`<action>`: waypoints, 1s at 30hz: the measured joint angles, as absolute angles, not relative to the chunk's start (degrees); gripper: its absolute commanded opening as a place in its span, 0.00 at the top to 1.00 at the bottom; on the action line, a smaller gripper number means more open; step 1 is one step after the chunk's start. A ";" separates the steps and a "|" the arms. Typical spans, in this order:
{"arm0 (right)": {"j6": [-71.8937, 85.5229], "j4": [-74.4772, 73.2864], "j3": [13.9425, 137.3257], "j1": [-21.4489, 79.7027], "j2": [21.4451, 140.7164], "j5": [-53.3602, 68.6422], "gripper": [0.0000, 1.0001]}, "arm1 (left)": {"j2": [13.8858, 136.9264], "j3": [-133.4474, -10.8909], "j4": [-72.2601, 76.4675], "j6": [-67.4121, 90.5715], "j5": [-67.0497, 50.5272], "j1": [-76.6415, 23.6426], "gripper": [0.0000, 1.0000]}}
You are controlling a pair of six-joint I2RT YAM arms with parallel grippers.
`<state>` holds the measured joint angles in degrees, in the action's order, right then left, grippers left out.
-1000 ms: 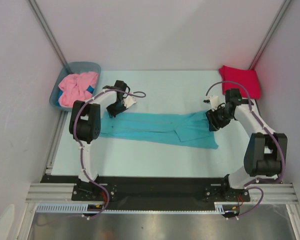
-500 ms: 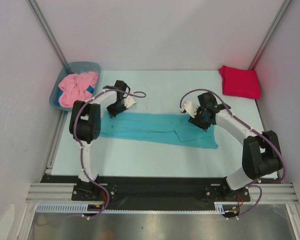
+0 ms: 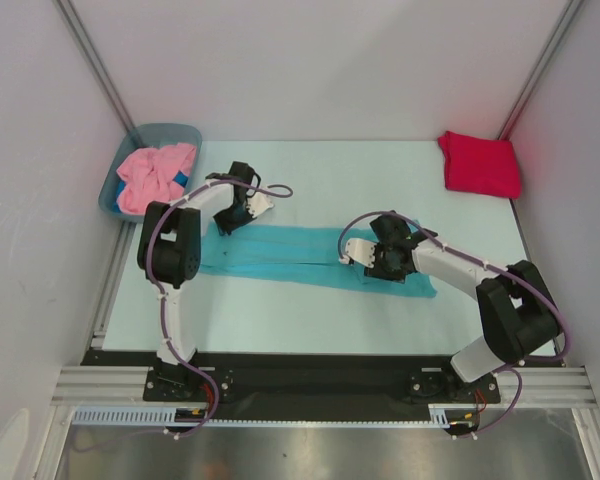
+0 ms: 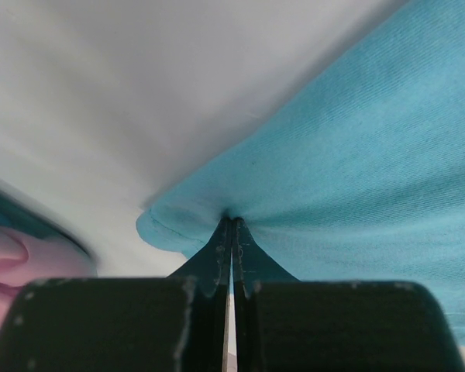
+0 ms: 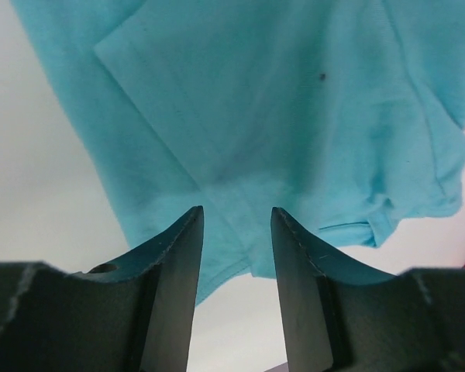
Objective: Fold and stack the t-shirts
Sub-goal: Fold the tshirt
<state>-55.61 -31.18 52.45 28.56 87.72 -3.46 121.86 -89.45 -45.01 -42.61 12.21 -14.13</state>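
So the turquoise t-shirt (image 3: 300, 257) is the one in play here. It's folded into a long narrow band lying flat across the middle of the frame in the overhead view, with its right end wider where a layer laps over the rest. The cloth looks soft and finely ribbed close up, and there's one tiny dark speck (image 5: 322, 76) on it in the right wrist view. The left gripper (image 4: 231, 222) is pinched tight on the corner at the band's left end, and the fabric puckers right where the tips meet. The right gripper (image 5: 236, 221) is over the wider right part with its jaws apart. There's nothing between them, just shirt showing through the gap. The crimson red t-shirt (image 3: 480, 165) sits folded in a neat square at the upper right of the table, well away from the rest. The pink t-shirt (image 3: 152, 176) is bunched up in the grey-blue tub (image 3: 170, 132) at the upper left. The tabletop (image 3: 280, 310) is a pale mint-ish sheet, plain whitish walls (image 3: 310, 70) box it in on three sides, and an aluminium rail (image 3: 320, 385) runs along the bottom under the arm bases.
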 measured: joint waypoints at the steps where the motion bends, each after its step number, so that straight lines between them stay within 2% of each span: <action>1: -55.75 -31.24 52.01 28.84 87.72 -3.51 0.56 | 121.80 -89.30 -44.86 -42.63 12.23 -14.13 1.00; 11: -55.33 -30.44 51.40 32.18 87.72 -3.68 0.62 | 120.57 -87.26 -42.74 -42.68 12.23 -14.13 1.00; 30: -53.47 -27.31 48.99 33.06 90.24 -4.16 0.61 | 119.87 -86.08 -41.43 -42.68 12.29 -14.15 1.00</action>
